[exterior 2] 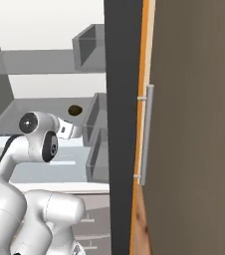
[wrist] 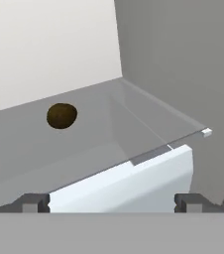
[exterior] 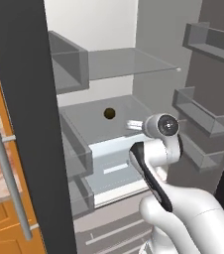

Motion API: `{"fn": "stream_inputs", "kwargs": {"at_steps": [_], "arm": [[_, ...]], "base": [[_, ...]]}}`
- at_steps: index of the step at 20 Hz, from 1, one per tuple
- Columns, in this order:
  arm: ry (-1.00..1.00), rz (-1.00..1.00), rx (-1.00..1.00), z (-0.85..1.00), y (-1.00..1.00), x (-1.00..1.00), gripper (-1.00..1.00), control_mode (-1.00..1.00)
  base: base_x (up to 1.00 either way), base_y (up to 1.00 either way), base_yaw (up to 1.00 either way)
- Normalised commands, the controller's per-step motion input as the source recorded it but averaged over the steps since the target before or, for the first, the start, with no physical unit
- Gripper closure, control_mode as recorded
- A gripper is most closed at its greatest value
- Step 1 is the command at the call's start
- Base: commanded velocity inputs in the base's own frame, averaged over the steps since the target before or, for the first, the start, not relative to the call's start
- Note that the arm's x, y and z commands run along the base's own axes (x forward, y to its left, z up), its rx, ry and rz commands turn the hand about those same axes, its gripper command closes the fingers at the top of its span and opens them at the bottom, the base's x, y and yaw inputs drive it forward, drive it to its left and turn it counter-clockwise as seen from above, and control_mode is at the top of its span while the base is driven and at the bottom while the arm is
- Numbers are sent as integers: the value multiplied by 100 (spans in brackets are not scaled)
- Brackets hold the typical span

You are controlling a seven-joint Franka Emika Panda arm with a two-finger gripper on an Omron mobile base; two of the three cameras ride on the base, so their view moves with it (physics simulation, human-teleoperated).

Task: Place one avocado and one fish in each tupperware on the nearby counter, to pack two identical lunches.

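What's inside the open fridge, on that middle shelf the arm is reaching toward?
One dark brown avocado sits alone on the grey shelf near the back wall, ahead of the open gripper. The arm hides part of the shelf's front in both base views.

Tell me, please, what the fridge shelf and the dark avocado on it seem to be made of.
The fridge shelf looks like clear glass or plastic with a smooth finish: the white drawer front shows through its front edge.

The avocado looks like a fruit with dull, slightly rough brown-olive skin: it is mottled and has no shine. Since the scene is rendered, both are only guesses from the look.
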Motion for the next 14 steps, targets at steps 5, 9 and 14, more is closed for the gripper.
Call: {"fn": "stream_inputs", "kwargs": {"at_steps": [5,9,14], "arm": [[11,15,1,15,14,0,-100,-100],[35,14,0,42,22,33,-100,-100],[12,4,0,6,15,22,-100,-100]], "base": [[9,11,9],[0,0,0],[0,0,0]]}}
